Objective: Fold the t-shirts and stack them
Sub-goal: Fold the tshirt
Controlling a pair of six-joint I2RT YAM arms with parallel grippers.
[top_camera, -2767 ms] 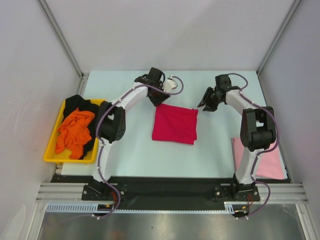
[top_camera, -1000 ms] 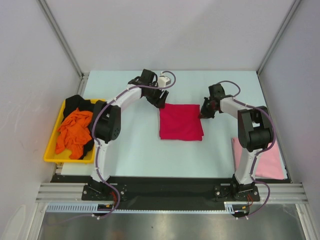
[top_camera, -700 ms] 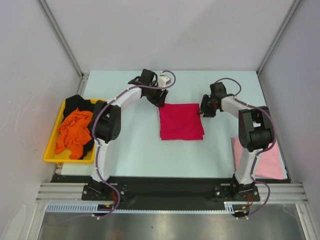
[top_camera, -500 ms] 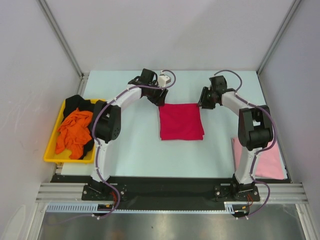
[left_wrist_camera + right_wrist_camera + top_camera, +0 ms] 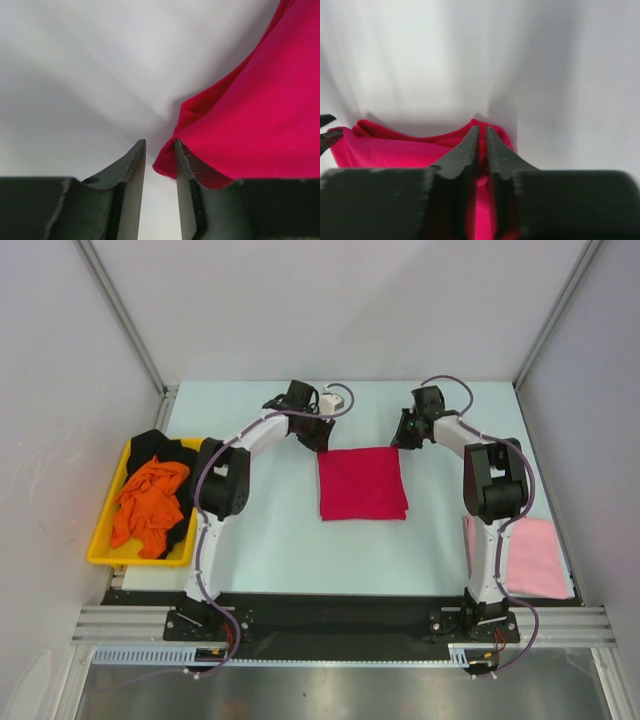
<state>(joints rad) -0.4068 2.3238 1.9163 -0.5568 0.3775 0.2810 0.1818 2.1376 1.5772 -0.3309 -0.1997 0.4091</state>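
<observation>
Working on the crimson t-shirt [image 5: 362, 483], folded down to a near-square panel and lying flat on the table [image 5: 260, 530]. Reaching for its far edge with both arms. At its far left corner, left gripper [image 5: 159, 145] with jaws a little apart, the tip of the cloth resting against the inner face of one finger, not clamped. At its far right corner, right gripper [image 5: 482, 131] with jaws nearly together and red cloth showing in the slit between them: pinched on that corner, by the look of it. Well to the left of the crimson shirt, yellow tray [image 5: 100, 530] holding the orange t-shirt [image 5: 148, 505] crumpled over the black t-shirt [image 5: 155, 445], neither folded. To its right and nearer the arm bases, pale pink t-shirt [image 5: 535, 555] folded flat, partly hidden by the right arm.

Judged as the taking-hold step ahead of another fold or a carry onto the pink one; cannot tell which. Next move likely calls for closing the left jaws fully on their corner, catching every layer, then lifting both corners together and level, so as not to drag or unfold the panel
</observation>
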